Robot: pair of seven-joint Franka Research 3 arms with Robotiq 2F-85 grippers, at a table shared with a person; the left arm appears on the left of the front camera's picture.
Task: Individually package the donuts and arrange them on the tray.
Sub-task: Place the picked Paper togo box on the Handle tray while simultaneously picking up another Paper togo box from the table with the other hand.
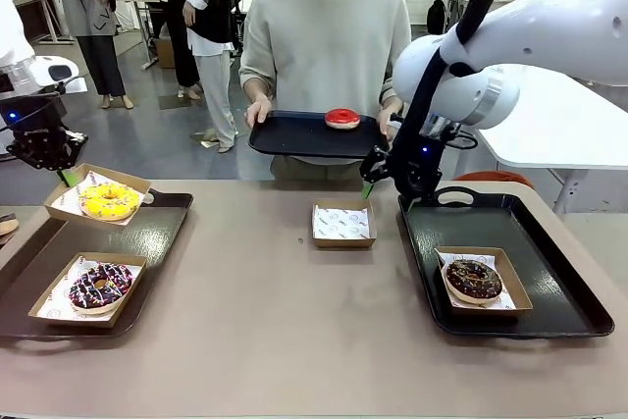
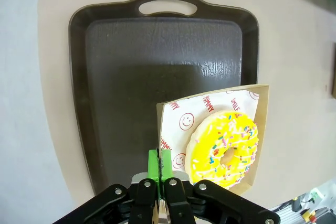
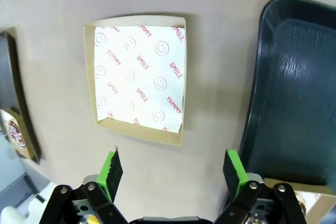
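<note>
Front view, far left first: left gripper (image 1: 66, 177) clenched on the rim of a shallow cardboard box (image 1: 65, 203) carrying the yellow donut (image 1: 110, 200), box tilted and seemingly raised over the far end of the left tray (image 1: 162, 235). Same grip from the left wrist view: green pads pressed together on the paper-lined edge, clear of the frosting. Nearer on that tray, a sprinkled chocolate donut (image 1: 100, 285), boxed and lying flat. At mid-table, an empty box (image 1: 343, 223) lined with printed paper. Behind it, a bare red donut (image 1: 342, 118) on the black tray (image 1: 285, 134) held out by the person (image 1: 324, 36). Just right of the empty box, right gripper (image 1: 373, 182) with fingers spread wide, grasping nothing, poised over bare table between that box and the right tray (image 1: 579, 316). On that tray, a second chocolate donut (image 1: 473, 280), boxed.

Handling, as a judgement: light, soft, glossy on top, so easily dented or smeared. Best taken by the box rim once packed; for the bare red one, by the outer sides below the icing, gently. Thin card likely to flex under a corner pinch; risk of the ring sliding on smooth paper at a steeper tilt.

Hard to make out: depth of the left pads' bite on the rim; whether the box clears the tray entirely; right fingertips in the front view, half lost against the dark wrist; a boxed donut cut off at the right wrist view's edge.
</note>
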